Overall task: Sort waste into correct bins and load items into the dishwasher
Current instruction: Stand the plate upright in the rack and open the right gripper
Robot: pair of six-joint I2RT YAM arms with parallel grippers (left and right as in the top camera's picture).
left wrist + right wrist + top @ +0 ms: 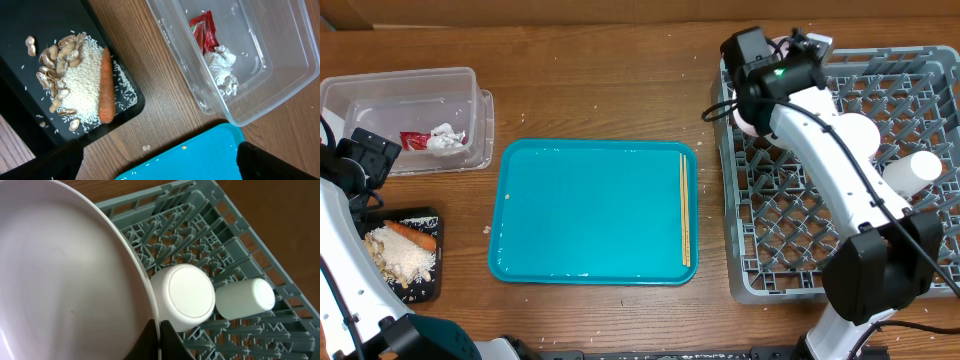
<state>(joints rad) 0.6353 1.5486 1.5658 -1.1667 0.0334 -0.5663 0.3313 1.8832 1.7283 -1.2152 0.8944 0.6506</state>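
My right gripper (159,341) is shut on the rim of a large white plate (60,275) and holds it on edge over the far left part of the grey dish rack (800,230); it also shows in the overhead view (752,100). A white cup (185,295) lies in the rack beside another white cup (245,299) on its side. The chopsticks (684,210) lie on the teal tray (590,210). My left gripper (157,162) is open and empty above the table between the clear tub and the black tray. The clear tub (260,95) holds a red wrapper (204,31) and a napkin (222,70). The black tray (20,85) holds beige scraps (75,80) and a carrot (105,87).
The clear tub (380,90) stands at the far left, with the black tray (432,285) in front of it. A few crumbs lie on the wooden table (146,148) and on the teal tray's corner (184,147).
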